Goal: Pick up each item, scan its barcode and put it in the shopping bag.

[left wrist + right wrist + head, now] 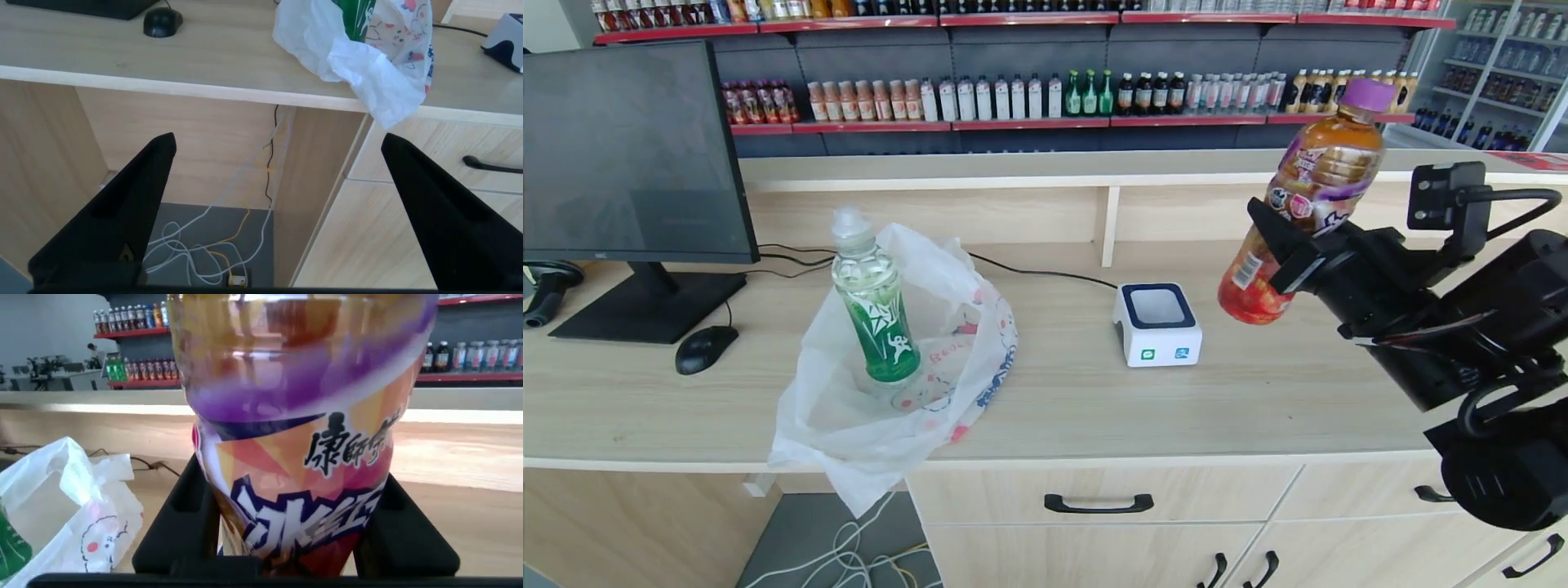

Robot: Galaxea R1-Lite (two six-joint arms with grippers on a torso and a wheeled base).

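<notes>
My right gripper point(1286, 241) is shut on an amber drink bottle point(1303, 204) with a purple cap, holding it tilted in the air to the right of and above the white barcode scanner point(1156, 323). In the right wrist view the bottle point(302, 449) stands close between the black fingers point(176, 527). A green-labelled bottle point(876, 306) stands upright inside the white plastic shopping bag point(849, 416) on the counter's left-centre. My left gripper point(274, 216) hangs open below the counter's front edge, with the bag point(368, 57) above it.
A monitor point(633, 155) on its stand, a black mouse point(704, 348) and a handheld scanner point(543, 294) occupy the counter's left. A cable point(1045, 273) runs behind the bag to the scanner. Drawers with black handles point(1098, 502) lie below. Shelves of drinks stand behind.
</notes>
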